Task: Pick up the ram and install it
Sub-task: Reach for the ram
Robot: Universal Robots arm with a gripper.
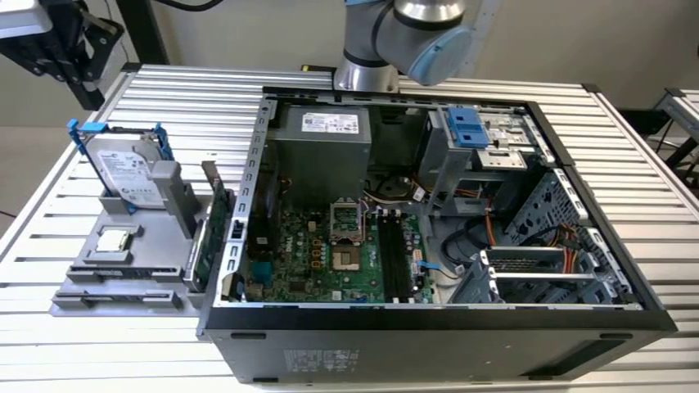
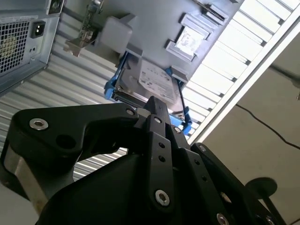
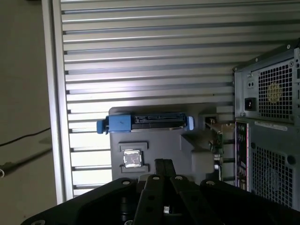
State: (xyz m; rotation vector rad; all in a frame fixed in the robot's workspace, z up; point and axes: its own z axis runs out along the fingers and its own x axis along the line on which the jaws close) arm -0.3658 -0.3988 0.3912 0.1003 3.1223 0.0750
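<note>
Nothing gripped right now. Hanging over the gray holder (image 3: 157, 139) with the end effector (image 3: 162, 164) pinched shut and empty. Looks like the ram (image 1: 118, 268) at 6 o'clock from the hard drive (image 1: 123, 170) in the exterior view, though hard to tell. Stood on its thin edge in a slot, likely to be easy to pinch. Parked on the desk (image 1: 186, 106) at 9 o'clock from the open computer case (image 1: 437, 316), well apart from the black slots (image 1: 389, 254) meant for it.

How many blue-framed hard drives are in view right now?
1 certain: the hard drive standing in the grey holder, exterior view's left of the case. A blue bracket inside may hold another.
</note>
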